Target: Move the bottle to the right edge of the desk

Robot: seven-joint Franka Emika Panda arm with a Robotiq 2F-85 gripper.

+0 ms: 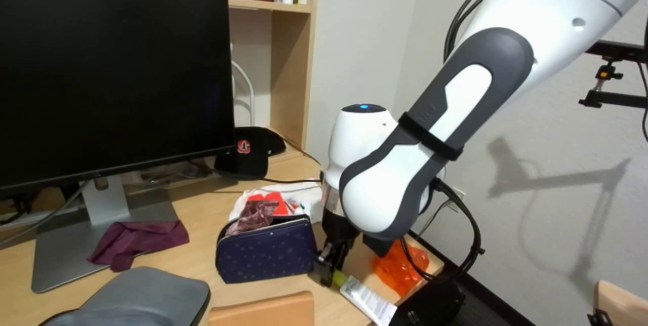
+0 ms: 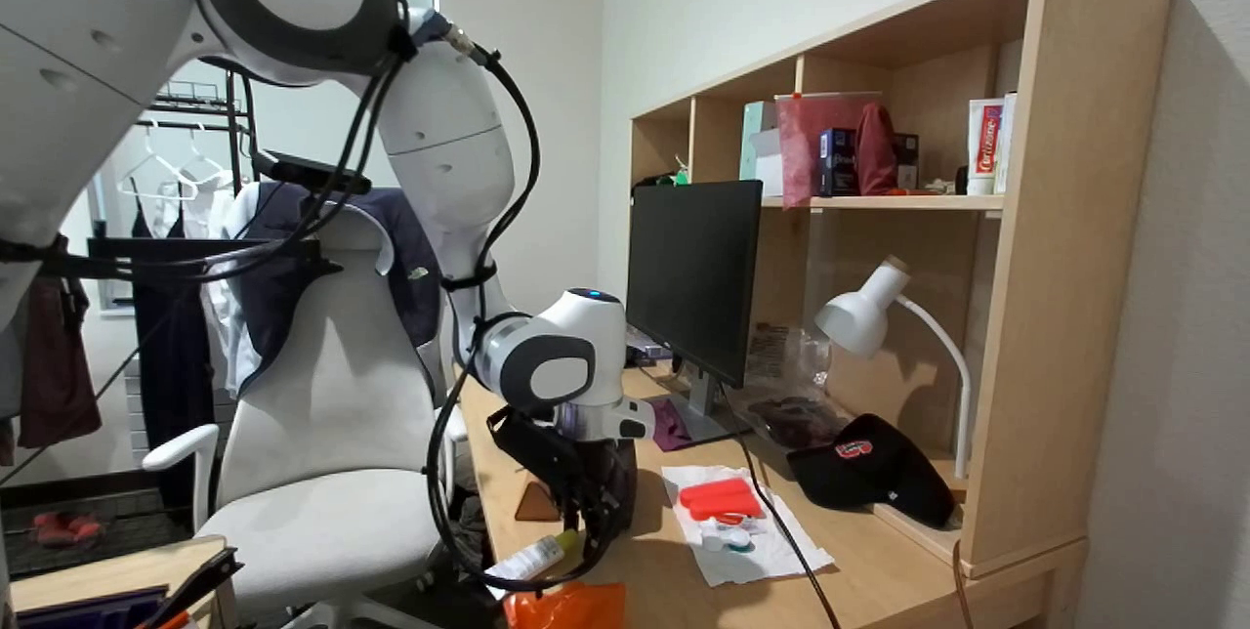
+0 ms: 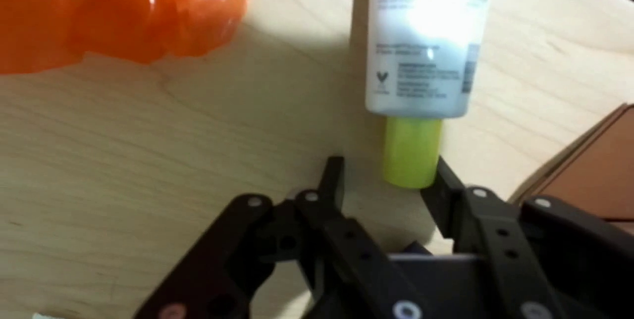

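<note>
The bottle [image 1: 368, 299] has a whitish printed body and a yellow-green cap. It lies on its side on the tan desk [image 1: 200, 204], near an edge. It also shows in an exterior view [image 2: 530, 561] and in the wrist view [image 3: 421, 46], where its far end is cut off by the frame. My gripper [image 3: 387, 173] is open and low over the desk, at the cap end. The cap is between the fingers, right against or very near the right finger in the wrist view. A gap shows between the cap and the left finger. The gripper also shows in both exterior views [image 1: 332, 270] [image 2: 578, 524].
A navy pouch [image 1: 266, 251] stands beside the gripper. A shiny orange packet [image 1: 397, 268] lies close to the bottle. A tan-brown object [image 1: 263, 311] stands on the desk's near side. A black monitor [image 1: 111, 78] and a black cap [image 2: 874, 473] stand farther back. A chair [image 2: 327, 502] is beside the desk.
</note>
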